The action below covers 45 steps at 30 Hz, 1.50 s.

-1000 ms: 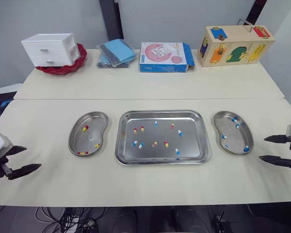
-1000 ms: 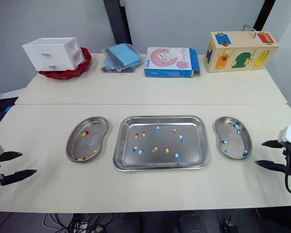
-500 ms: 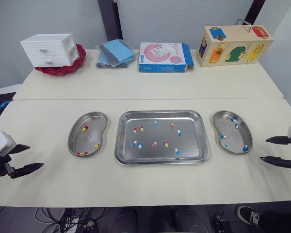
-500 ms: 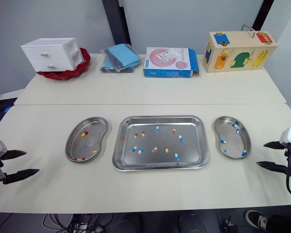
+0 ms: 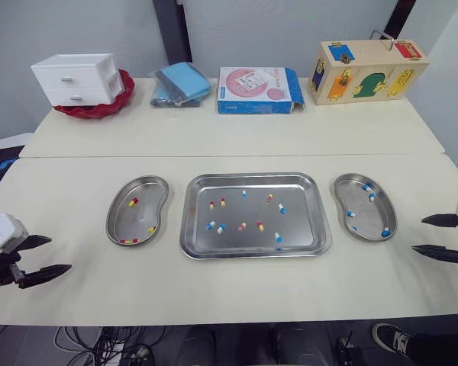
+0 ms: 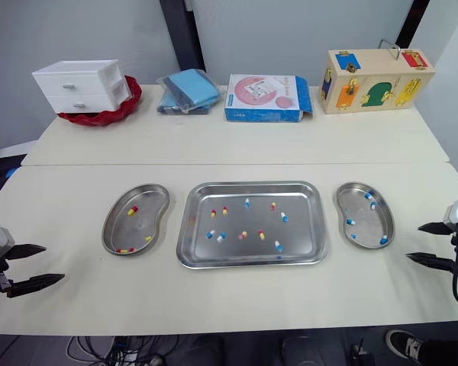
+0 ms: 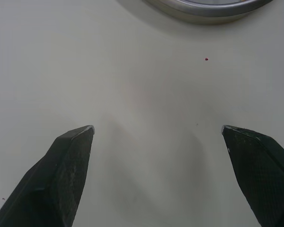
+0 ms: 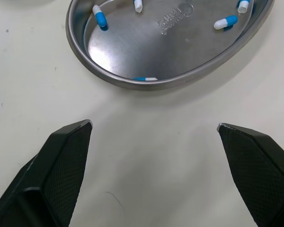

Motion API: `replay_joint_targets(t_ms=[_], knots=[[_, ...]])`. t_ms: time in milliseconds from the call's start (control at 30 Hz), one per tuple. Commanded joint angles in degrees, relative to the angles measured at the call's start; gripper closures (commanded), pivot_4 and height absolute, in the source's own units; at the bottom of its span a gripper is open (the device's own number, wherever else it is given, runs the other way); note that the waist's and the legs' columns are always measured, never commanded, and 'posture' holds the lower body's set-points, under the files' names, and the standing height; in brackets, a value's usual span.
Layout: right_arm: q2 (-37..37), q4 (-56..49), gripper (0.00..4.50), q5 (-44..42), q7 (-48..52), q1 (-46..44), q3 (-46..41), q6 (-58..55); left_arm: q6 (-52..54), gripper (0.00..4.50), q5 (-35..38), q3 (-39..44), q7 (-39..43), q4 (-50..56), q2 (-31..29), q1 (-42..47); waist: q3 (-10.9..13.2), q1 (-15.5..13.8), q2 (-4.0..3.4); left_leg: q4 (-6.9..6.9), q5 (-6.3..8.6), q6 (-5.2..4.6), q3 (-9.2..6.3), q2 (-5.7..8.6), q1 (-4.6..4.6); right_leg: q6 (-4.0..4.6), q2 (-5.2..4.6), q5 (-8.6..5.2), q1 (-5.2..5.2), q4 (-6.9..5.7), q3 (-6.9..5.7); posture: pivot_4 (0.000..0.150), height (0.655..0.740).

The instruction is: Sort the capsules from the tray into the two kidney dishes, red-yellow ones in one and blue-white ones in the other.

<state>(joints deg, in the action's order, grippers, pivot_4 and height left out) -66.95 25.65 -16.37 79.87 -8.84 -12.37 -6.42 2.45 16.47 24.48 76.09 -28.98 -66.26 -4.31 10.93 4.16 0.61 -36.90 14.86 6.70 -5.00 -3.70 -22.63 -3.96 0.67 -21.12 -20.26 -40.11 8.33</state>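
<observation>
Tray (image 5: 301, 221), centre of frame: roughly ten capsules remaining, scattered singly. About half red-yellow capsules (image 5: 223, 202), half blue-white capsules (image 5: 282, 208).
Left kidney dish (image 5: 137, 217), just left of tray: four or so red-yellow, no blue-white.
Right kidney dish (image 5: 366, 217), just right of tray: about five blue-white, no red-yellow.
Left gripper (image 5: 61, 254), lower left edge: fingers spread wide, holding nothing, over bare table (image 5: 214, 145), well apart from its dish.
Right gripper (image 5: 417, 234), lower right edge: fingers spread wide, empty, near right dish rim.
Progress, as judged: colours correctly separated so far; close to halfway, remainder of tray to clear.
</observation>
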Motion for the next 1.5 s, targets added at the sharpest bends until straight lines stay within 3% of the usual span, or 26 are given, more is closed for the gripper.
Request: replay_joint_targets(t_ms=[33, 167, 400, 567, 633, 800, 1000, 1200, 1500], knots=[[-1.59, 0.73, 0.0, 0.52, 0.57, -1.29, -0.99, 1.08, -1.15, 0.02, 3.31, 3.78, 3.84, 3.33, -0.12, -2.28, 0.0, 0.13, 0.0, 0.0, 0.0, 0.0, 0.0, 0.0, 0.0, 0.0, 0.0, 0.0, 0.0, 0.0, 0.0, 0.15, 0.74], [-1.99, 1.39, 0.0, 0.9, 1.1, -2.63, -0.66, 0.98, -3.34, 0.02, 6.56, 7.61, 5.83, 12.45, 4.12, -9.31, -0.02, 0.52, -0.06, 0.01, 0.0, -0.01, 0.02, 0.0, 0.01, 0.0, -0.01, 0.0, 0.01, 0.0, 0.01, 0.15, 0.74], [-3.42, -0.42, 0.0, 0.07, 2.1, -1.47, -2.41, -0.35, -5.97, 0.02, 15.84, 10.89, 0.88, 40.02, 22.73, -23.19, -0.02, 0.59, -0.06, -0.08, 0.08, -0.14, 0.08, 0.0, 0.06, -0.01, -0.04, 0.0, 0.14, 0.06, 0.08, 0.15, 0.74], [-4.91, -6.8, 0.0, -2.5, 3.85, 2.46, -5.9, -4.07, -11.89, 0.02, 17.73, 5.46, -1.03, 44.13, 35.07, -25.28, -0.02, 0.14, -0.09, -0.09, 0.12, -0.2, 0.11, 0.08, 0.61, -0.05, -0.07, 0.02, 0.73, 0.19, 0.16, 0.15, 0.74], [-5.47, -17.13, 0.0, -6.79, 3.78, 3.54, -8.48, -10.62, -16.64, 0.02, 16.04, 3.1, -0.04, 41.64, 38.73, -25.35, -0.03, 0.18, -0.12, -0.08, 0.15, -0.25, 0.18, 0.08, 0.76, -0.06, -0.07, 0.02, 0.85, 0.2, 0.24, 0.15, 0.74], [-3.11, -39.26, 0.0, -17.52, -1.92, 1.34, -8.44, -25.79, -21.17, 0.02, 15.05, -0.11, -0.35, 40.02, 41.47, -25.63, -0.07, 0.55, -0.02, -0.08, 0.16, -0.25, 0.17, -0.01, 0.81, -0.07, 0.03, 0.01, 0.88, 0.17, 0.28, 0.15, 0.74], [10.17, -51.81, 0.0, -20.58, -16.08, -16.76, 8.5, -35.91, -18.69, 0.02, 15.78, -2.8, -6.63, 41.99, 43.35, -24.71, -0.13, 0.64, 0.29, -0.11, 0.16, -0.25, 0.15, -0.01, 0.76, -0.12, 0.01, 0.05, 0.86, 0.23, 0.29, 0.15, 0.74], [24.42, -49.54, 0.0, -13.43, -25.6, -33.13, 26.51, -43.84, -20.05, 0.02, 14.81, -3.34, -8.91, 40.58, 42.83, -24.14, -0.13, 0.49, 0.32, -0.08, 0.16, -0.25, 0.12, 0.0, 0.55, -0.1, -0.02, 0.06, 0.55, 0.19, 0.23, 0.15, 0.74], [41.36, -36.62, 0.0, -1.94, -31.72, -44.7, 43.96, -46.01, -20.3, 0.02, 14.44, -5.13, -11.56, 41.14, 42.94, -24.32, -0.19, 0.53, 0.41, -0.1, 0.14, -0.24, -0.14, -0.02, 0.03, -0.07, -0.03, 0.06, 0.05, 0.08, -0.06, 0.15, 0.74]])
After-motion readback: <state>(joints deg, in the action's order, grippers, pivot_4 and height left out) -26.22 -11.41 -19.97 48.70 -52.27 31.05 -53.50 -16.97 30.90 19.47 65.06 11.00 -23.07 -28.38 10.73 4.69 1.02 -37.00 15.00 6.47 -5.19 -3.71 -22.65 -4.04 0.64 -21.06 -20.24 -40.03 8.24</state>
